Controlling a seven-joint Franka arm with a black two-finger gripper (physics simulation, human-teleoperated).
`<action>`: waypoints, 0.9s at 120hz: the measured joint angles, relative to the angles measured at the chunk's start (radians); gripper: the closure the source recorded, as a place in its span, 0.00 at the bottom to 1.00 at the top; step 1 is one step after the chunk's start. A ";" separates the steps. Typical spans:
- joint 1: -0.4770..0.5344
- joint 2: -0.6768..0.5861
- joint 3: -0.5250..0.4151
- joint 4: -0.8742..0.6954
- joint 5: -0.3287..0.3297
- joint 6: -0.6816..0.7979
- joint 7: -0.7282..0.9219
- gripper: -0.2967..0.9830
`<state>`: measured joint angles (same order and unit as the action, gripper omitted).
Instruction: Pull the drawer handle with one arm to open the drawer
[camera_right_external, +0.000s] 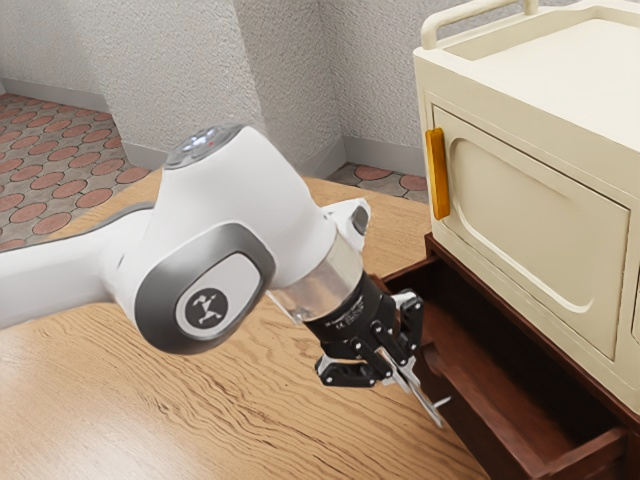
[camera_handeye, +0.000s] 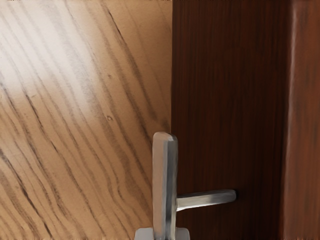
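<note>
Gripper (camera_right_external: 402, 374), black two-finger, nearly closed, fingers pinching the slim silver metal bar handle (camera_handeye: 165, 185) from both sides; handle sits on the outer front of the dark reddish-brown wooden drawer (camera_right_external: 480, 412), joined by a thin metal post; drawer is pulled open, interior exposed; above it, at the exterior view's right, glossy cream cabinet (camera_right_external: 600, 145), rounded recessed door panel, upright amber handle (camera_right_external: 437, 175); surface is a wavy-grained light wood table (camera_right_external: 220, 410); far side, rough grey-white walls (camera_right_external: 290, 60), red-and-grey patterned floor tiles (camera_right_external: 60, 180) far left.
</note>
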<state>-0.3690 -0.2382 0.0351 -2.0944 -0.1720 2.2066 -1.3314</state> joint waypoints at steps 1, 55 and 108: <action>0.000 -0.002 0.000 -0.001 0.000 0.000 0.000 0.85; 0.010 -0.098 -0.002 -0.098 0.004 -0.015 0.000 0.85; -0.001 -0.190 0.019 -0.166 0.006 -0.065 0.000 0.85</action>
<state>-0.3703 -0.4287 0.0544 -2.2606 -0.1664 2.1413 -1.3314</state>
